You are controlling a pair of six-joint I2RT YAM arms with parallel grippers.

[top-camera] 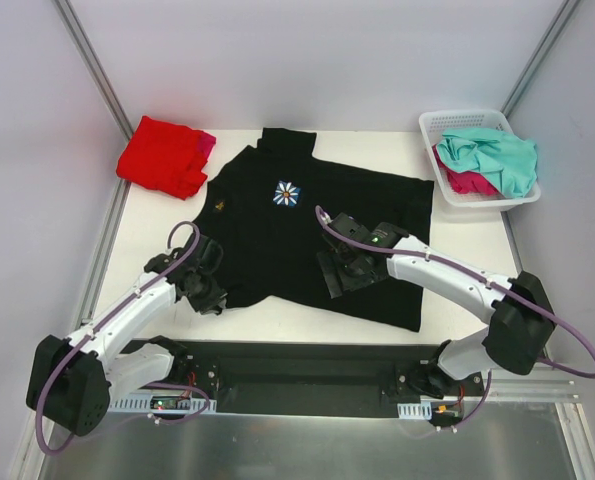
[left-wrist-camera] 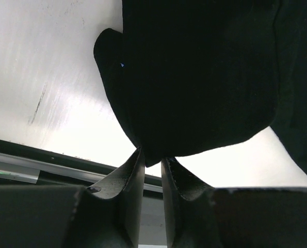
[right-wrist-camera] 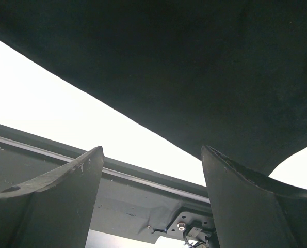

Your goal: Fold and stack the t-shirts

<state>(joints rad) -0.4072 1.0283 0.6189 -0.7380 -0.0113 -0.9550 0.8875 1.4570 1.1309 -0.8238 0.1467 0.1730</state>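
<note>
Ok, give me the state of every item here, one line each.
black t-shirt: spread flat on the table, unfolded.
red t-shirt: folded, at the far left corner.
teal t-shirt: crumpled in the basket.
pink t-shirt: crumpled in the basket, under the teal one.
basket: upright, holding two shirts.
left tool: pinched on the black t-shirt's near edge.
right tool: open, empty, over the black t-shirt.

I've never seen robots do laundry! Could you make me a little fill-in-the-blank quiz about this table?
The spread-out shirt on the table is ___.
The teal shirt lies in a white ___.
The folded shirt at the far left corner is ___.
The right pincer is ___, not shut.
Missing: black, basket, red, open.
</note>
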